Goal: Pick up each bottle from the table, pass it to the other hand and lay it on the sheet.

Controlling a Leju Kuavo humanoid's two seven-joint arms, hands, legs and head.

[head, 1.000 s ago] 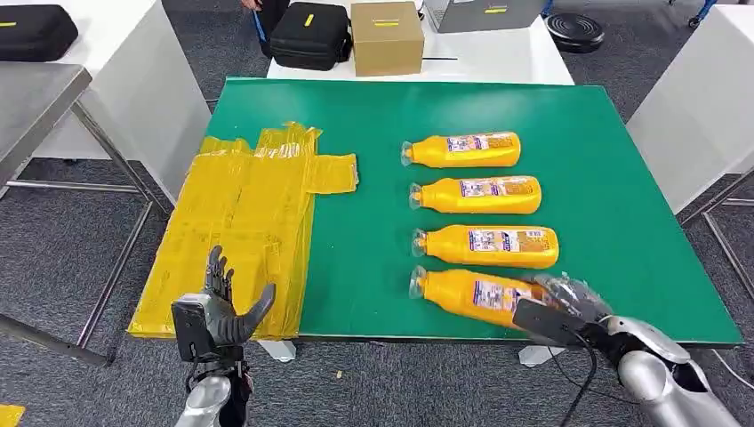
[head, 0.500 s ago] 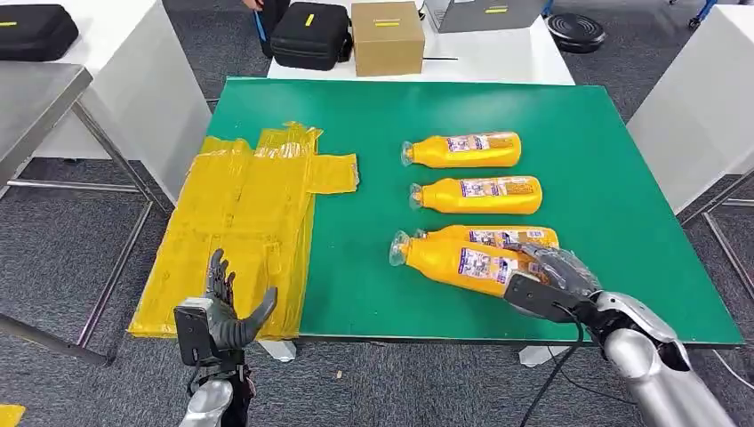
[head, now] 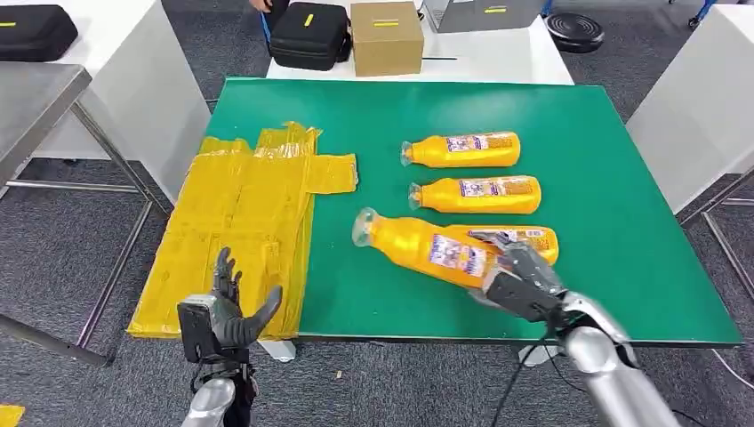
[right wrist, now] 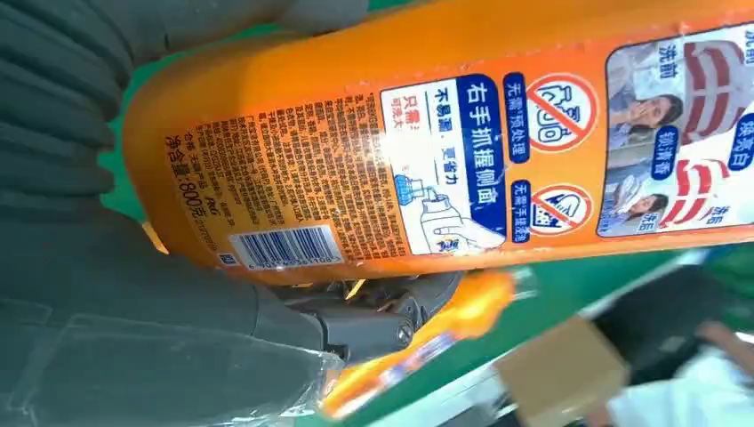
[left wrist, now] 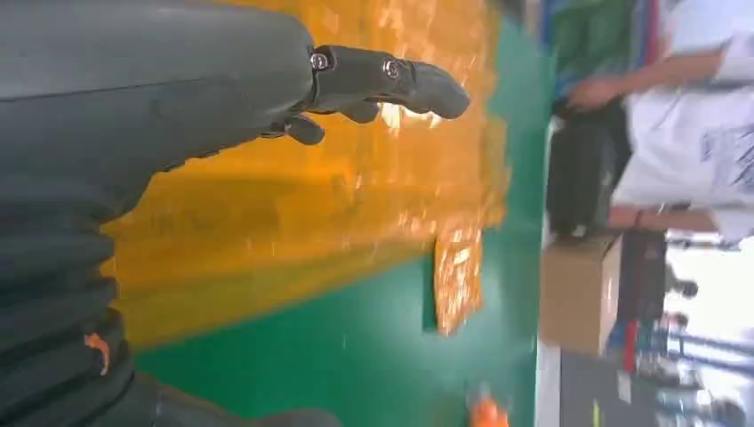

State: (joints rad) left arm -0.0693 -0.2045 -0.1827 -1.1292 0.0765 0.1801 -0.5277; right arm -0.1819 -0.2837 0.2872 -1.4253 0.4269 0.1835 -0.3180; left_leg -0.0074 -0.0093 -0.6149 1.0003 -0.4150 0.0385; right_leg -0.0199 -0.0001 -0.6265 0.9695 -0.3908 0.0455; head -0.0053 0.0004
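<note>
Handoff step, I'd say: right hand [head: 518,283] grips the lifted bottle [head: 420,246] by its base at lower centre, cap aimed left. Left hand [head: 227,313] waits lower left, fingers spread, holding nothing. Next it needs carrying across toward that open palm by the sheet [head: 238,222].

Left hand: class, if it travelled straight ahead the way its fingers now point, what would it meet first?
Probably the yellow sheet. The left hand, open and empty, points forward over the sheet's near edge; its height above it is unclear, so it might pass above.
</note>
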